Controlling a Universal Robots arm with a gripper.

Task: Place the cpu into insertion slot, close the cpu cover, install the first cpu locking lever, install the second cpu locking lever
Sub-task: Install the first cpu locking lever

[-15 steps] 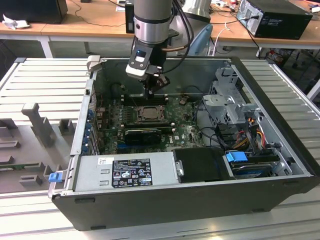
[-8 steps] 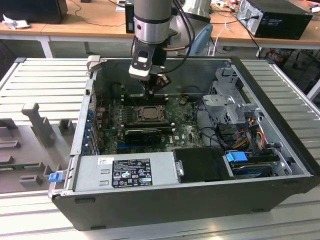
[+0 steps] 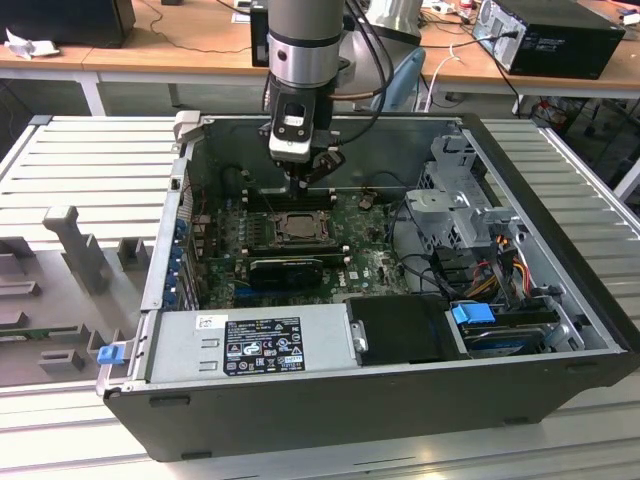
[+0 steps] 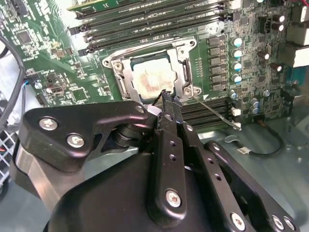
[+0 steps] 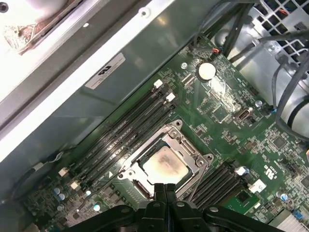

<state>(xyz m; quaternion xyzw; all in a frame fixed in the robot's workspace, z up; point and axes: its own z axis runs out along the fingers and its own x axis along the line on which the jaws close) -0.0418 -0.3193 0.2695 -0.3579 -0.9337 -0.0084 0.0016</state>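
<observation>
The cpu (image 4: 153, 77), a pale square chip with a stained top, lies in the insertion slot (image 3: 277, 238) on the green motherboard. The cpu cover (image 4: 126, 83), a metal frame, lies flat around the chip (image 5: 164, 164). From the socket's corner a thin metal locking lever (image 4: 217, 113) sticks out at an angle over the memory slots. My gripper (image 5: 165, 187) is shut with nothing between its black fingers. Its tips hover just above the socket's edge, close to the cover (image 5: 190, 147). In the exterior view my gripper (image 3: 300, 183) hangs over the far side of the socket.
The open computer case (image 3: 560, 300) walls in the board on all sides. Long black memory slots (image 5: 125, 130) flank the socket. A grey power supply (image 3: 250, 345), a drive cage (image 3: 460, 190) and cable bundles (image 3: 500, 260) crowd the near and right parts.
</observation>
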